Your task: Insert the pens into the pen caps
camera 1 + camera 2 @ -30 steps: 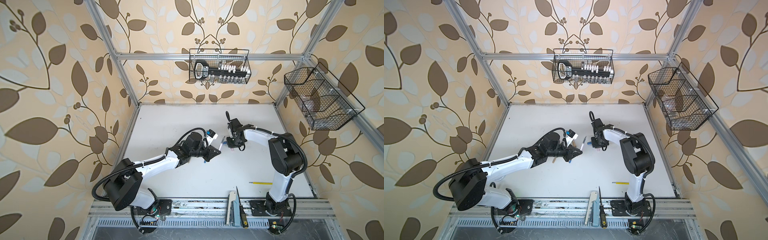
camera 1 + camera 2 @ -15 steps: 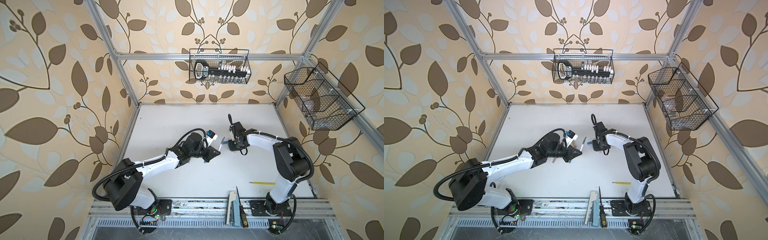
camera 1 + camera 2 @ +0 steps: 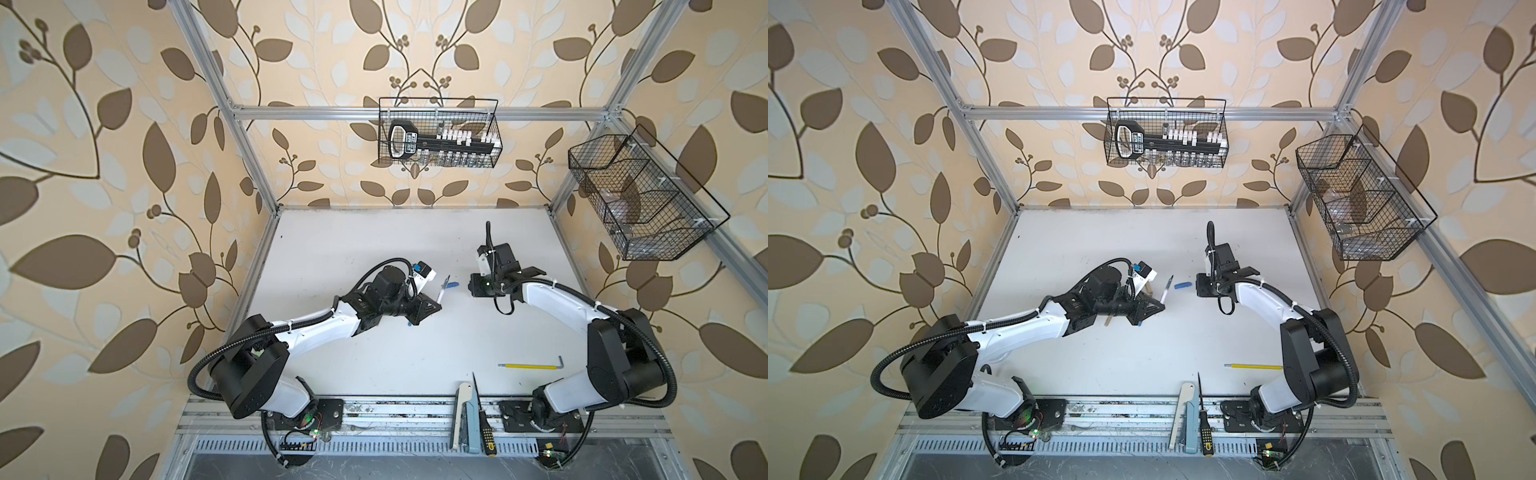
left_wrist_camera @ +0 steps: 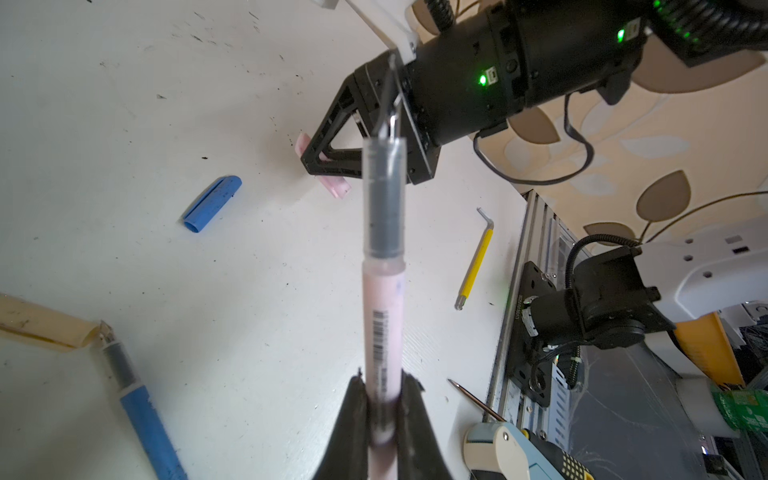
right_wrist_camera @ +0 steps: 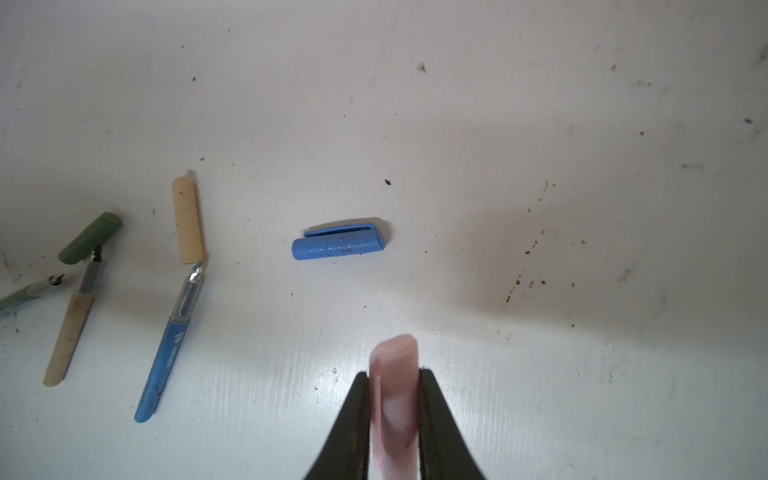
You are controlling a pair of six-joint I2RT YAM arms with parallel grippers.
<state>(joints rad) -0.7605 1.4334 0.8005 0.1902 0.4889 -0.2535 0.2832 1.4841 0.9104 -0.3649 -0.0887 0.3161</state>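
My left gripper (image 4: 383, 382) is shut on the pale pink pen (image 4: 382, 316), whose dark tip points at my right gripper (image 4: 332, 162). In both top views the pen (image 3: 443, 289) stands tilted above the table. My right gripper (image 5: 394, 376) is shut on the pale pink pen cap (image 5: 395, 382), low over the table; I cannot tell if the cap touches it. A blue cap (image 5: 338, 245) lies between the two grippers. Farther off lie a blue pen (image 5: 170, 345), a tan cap (image 5: 188, 220), a tan pen (image 5: 68, 336), a green cap (image 5: 89, 239) and a green pen (image 5: 25, 293).
A yellow hex key (image 3: 530, 365) lies at the front right of the table. A pale tool (image 3: 461, 409) and a black-yellow screwdriver (image 3: 484, 428) rest on the front rail. Wire baskets hang on the back wall (image 3: 438, 133) and on the right wall (image 3: 640, 199).
My right gripper has shifted slightly to the right and its jaws have narrowed. That arm's elbow has swung toward the front right. The left arm and the pink pen have not moved.
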